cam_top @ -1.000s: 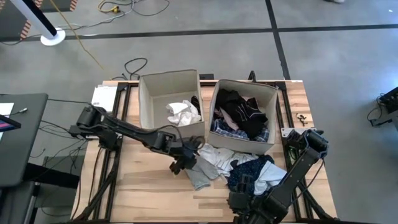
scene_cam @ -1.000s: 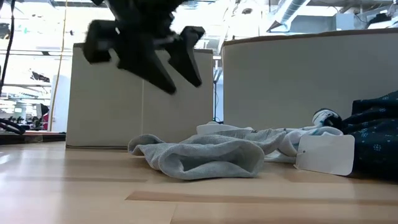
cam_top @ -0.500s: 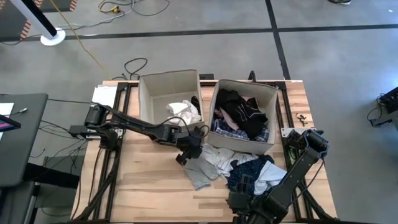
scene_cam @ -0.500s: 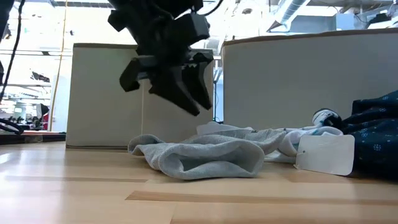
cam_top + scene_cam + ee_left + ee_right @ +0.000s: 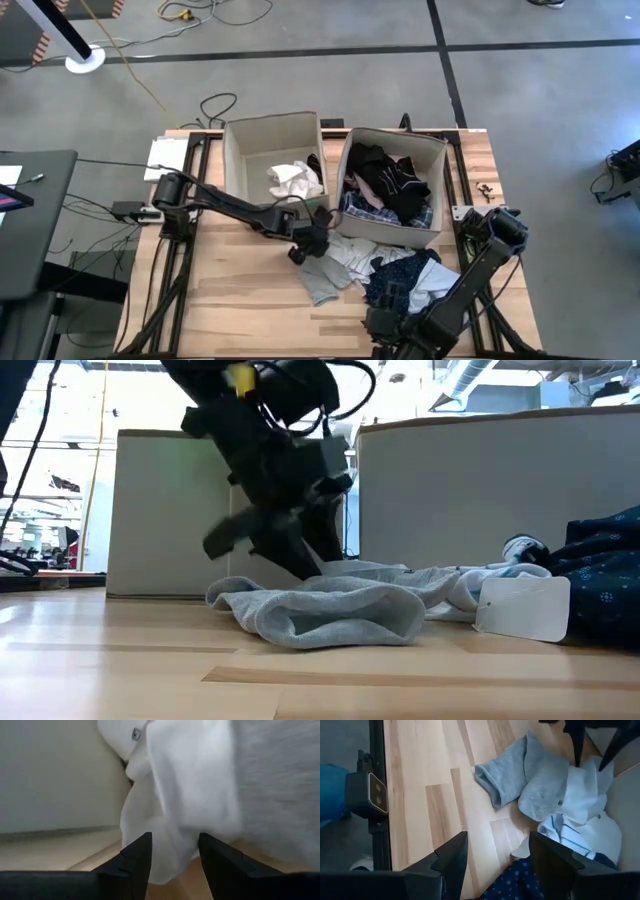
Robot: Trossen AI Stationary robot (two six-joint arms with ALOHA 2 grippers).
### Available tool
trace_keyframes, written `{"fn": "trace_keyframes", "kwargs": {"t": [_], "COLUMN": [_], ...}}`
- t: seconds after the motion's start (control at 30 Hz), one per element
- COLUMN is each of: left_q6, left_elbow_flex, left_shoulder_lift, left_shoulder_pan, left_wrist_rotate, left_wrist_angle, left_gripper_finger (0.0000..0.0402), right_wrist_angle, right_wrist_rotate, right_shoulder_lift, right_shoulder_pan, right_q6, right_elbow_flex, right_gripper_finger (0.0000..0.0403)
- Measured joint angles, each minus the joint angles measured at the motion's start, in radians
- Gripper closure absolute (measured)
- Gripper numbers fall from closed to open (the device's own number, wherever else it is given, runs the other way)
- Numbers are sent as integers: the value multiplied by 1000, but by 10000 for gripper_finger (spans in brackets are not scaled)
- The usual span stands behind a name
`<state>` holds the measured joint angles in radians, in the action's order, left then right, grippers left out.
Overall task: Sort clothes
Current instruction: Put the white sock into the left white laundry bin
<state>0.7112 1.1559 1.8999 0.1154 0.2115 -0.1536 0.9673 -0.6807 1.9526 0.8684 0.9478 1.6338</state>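
Grey garment [image 5: 318,282], white garment [image 5: 350,252], navy dotted garment [image 5: 398,278], beige boxes [image 5: 238,160].

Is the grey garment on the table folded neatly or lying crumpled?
Crumpled. The grey garment lies bunched in loose folds on the table, part of a pile in front of the boxes.

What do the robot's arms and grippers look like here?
Both arms are dark, slim and jointed. The left gripper and the right gripper each end in two black, wedge-shaped fingers. In the low view the left arm carries a looping black cable and a small yellow mark.
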Motion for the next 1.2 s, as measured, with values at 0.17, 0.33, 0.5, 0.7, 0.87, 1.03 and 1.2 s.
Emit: {"fn": "trace_keyframes", "kwargs": {"t": [0.17,0.33,0.5,0.7,0.87,1.03,1.2], "left_q6": [-8,17,26,26,16,18,33], "left_elbow_flex": [12,15,14,27,101,177,245], "left_shoulder_lift": [18,11,10,-19,-78,-165,-276], "left_shoulder_pan": [-2,-2,9,54,101,139,153], "left_wrist_rotate": [26,29,0,42,128,195,271], "left_wrist_angle": [8,0,-33,-55,-121,-199,-274], "left_gripper_finger": [258,344,397,399,400,401,401], "right_wrist_angle": [-33,-37,-36,-34,-34,-32,-28], "right_wrist_rotate": [4,5,5,5,1,-50,-124], "right_shoulder_lift": [0,0,0,0,0,0,0], "right_shoulder_pan": [3,8,8,8,8,7,6], "right_q6": [28,29,24,23,20,10,-13], "right_elbow_flex": [-38,-46,-46,-46,-46,-46,-46], "right_gripper_finger": [180,180,180,180,180,180,180]}}
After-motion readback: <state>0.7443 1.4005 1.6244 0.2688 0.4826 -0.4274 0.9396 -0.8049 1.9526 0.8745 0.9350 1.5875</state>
